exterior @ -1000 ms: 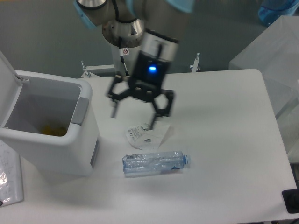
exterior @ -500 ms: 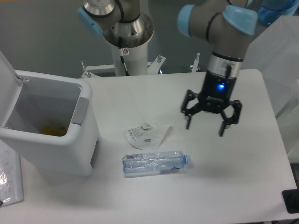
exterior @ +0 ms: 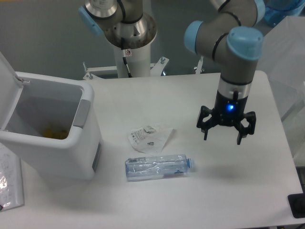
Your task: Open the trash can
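Where grey floor shows behind, white table point(exterior: 248, 191) bearing lid-up trash can point(exterior: 52, 138).

Bare desk point(exterior: 238, 181) surrounds the tool point(exterior: 223, 136); mid-desk lie a crumpled white paper wrapper point(exterior: 148, 137) and clear plastic bottle point(exterior: 157, 167).

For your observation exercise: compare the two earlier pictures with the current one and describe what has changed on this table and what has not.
The gripper swung from beside the trash can, above the crumpled wrapper, across to the table's right side, fingers open and empty throughout. Nothing was grasped or released. The trash can stays open with its lid up; wrapper and plastic bottle have not moved.
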